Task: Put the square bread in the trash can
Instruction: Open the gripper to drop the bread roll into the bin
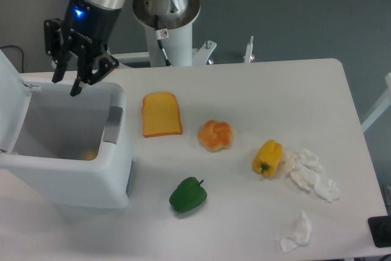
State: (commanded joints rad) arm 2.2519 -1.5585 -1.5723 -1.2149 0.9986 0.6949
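**Claw over open bin, bread still on the table**

Nearest the camera we see crumpled tissue (297, 231), a green pepper (187, 194), then a second tissue wad (313, 174) just beside a yellow pepper (267, 158). Mid-table we have the knotted bun (215, 134) and the toast slice (161, 114), the slice close beside the bin

The trash can (91, 178) sits at the left, lid flipped up, mouth open. Down in its shadowed interior we spot a small orange-cream lump, not the square bread (89, 154), only partly visible, so long axis can't be told

Farthest back, the gripper (67, 87) hangs over the bin's rear rim, fingers parted, nothing between them. The key relation: the lump lies below the claw and toward the camera, inside the can, not touching the fingers

We judge the drop not yet done; what's left is to pick up the toast slice and place it in the can
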